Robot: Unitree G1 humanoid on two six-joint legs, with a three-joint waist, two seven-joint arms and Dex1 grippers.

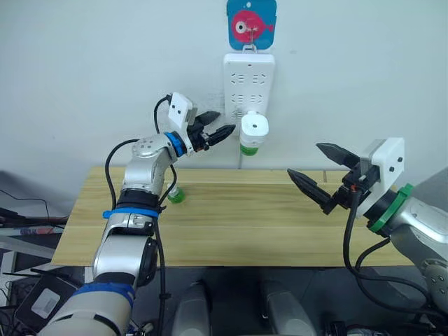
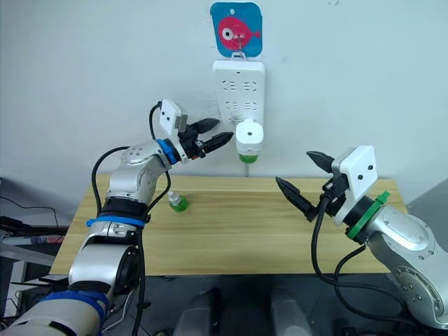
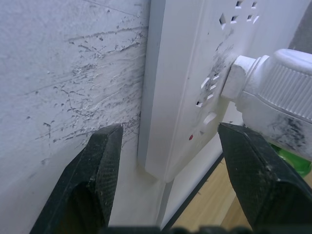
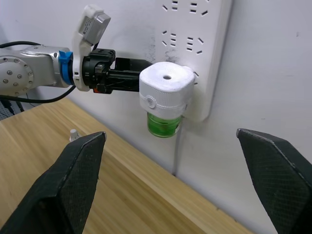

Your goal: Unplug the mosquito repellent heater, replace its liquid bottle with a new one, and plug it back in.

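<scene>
Left gripper point(image 2: 218, 133) is raised to the wall just beside the mosquito repellent heater point(image 2: 249, 137), its two black fingers part open and holding nothing. From the left wrist view, the fingers seem to straddle the edge of the white power strip point(image 2: 238, 87) rather than the heater body, though the angle makes that hard to judge. The heater is plugged into the lower part of the strip, with its liquid bottle point(image 2: 248, 157) showing green beneath it. The capped new bottle point(image 2: 176, 202) stands on the wooden table point(image 2: 238, 231) near the left arm. Right gripper point(image 2: 299, 179) hangs over the table's right side, well apart from the heater, jaws wide open and empty.

Unplugging looks to be the step in hand, not yet done. The next move calls for closing the left gripper on the strip's edge to hold it steady, while the right gripper goes to the heater to pull it straight out from the sockets.
</scene>
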